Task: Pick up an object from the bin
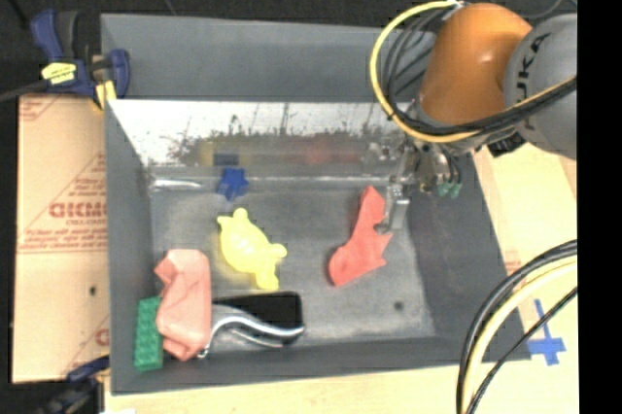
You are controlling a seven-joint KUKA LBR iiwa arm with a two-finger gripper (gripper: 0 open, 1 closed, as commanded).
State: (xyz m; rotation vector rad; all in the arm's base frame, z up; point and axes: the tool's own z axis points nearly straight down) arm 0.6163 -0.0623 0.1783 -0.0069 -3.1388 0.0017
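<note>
A green block point(148, 334), a pink cloth point(185, 300) and a black tool point(262, 315) lie front left; a yellow toy point(250, 250) and a blue bit point(231, 182) sit behind; the red thing point(358, 245), long and bent, lies middle right; the gripper point(396, 208) is at its top end, wide or narrow I cannot tell; the arm point(549, 82) reads "UKA".

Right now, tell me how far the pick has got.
Done: the gripper is low in the bin, beside the upper end of the red floppy piece. In hand: securing it; a grip is not confirmable. Left: lifting it out. The yellow toy and pink cloth lie apart from it.
</note>
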